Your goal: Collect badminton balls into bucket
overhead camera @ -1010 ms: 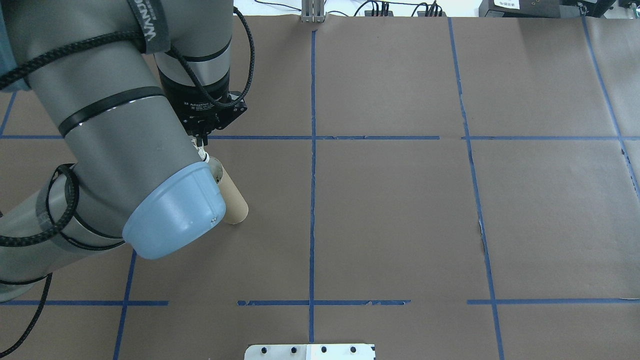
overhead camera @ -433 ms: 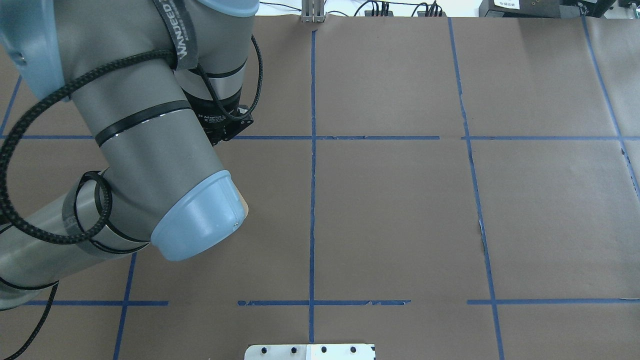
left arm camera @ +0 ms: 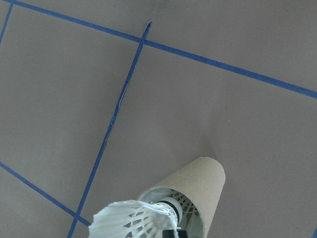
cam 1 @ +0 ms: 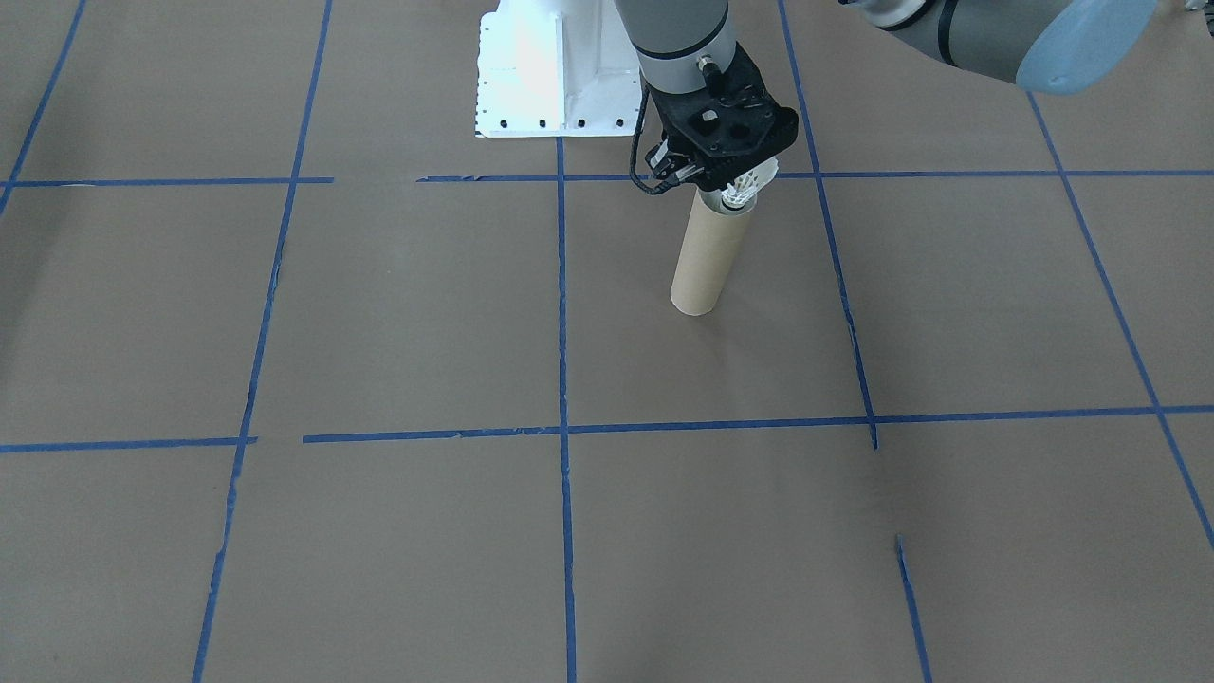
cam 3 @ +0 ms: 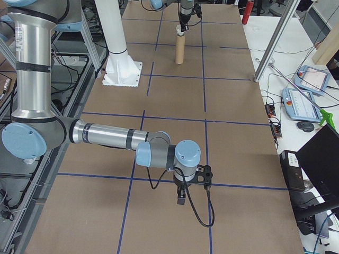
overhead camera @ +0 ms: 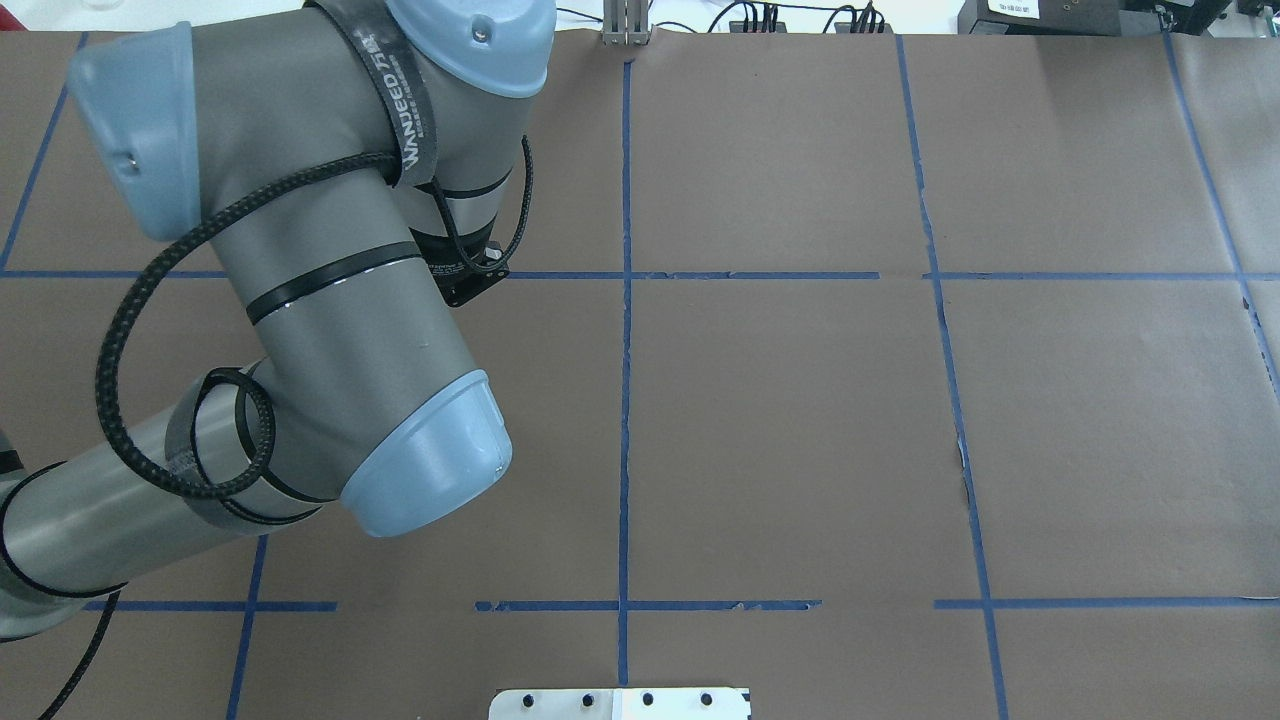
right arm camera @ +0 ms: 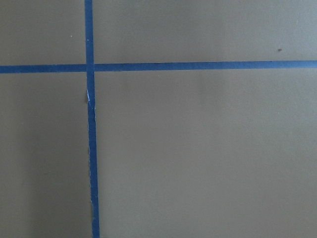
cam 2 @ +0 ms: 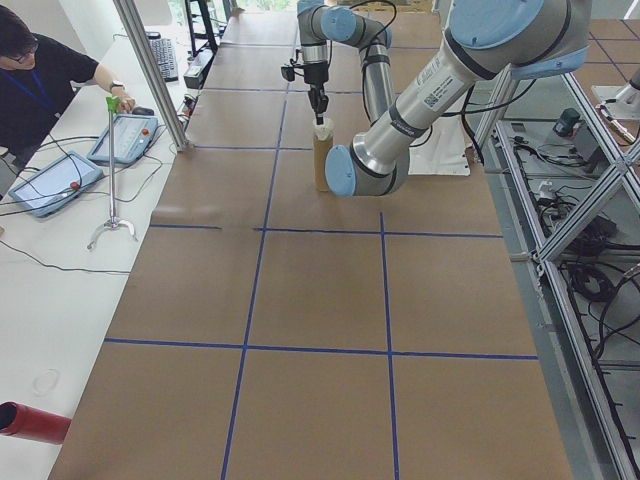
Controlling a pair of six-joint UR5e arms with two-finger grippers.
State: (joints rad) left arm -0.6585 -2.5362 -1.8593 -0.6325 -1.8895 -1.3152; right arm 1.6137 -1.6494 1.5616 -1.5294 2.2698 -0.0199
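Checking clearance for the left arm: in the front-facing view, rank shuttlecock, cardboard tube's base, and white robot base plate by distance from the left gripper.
From the left gripper:
1. Shuttlecock, at the fingertips, over the tube's mouth.
2. Cardboard tube, its base toward the view's bottom.
3. White robot base plate, up-left in this view.

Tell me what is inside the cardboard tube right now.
In the left wrist view, the tube has one shuttlecock's cork just below its rim. The left gripper holds that shuttlecock at the mouth. Deeper down is hidden.
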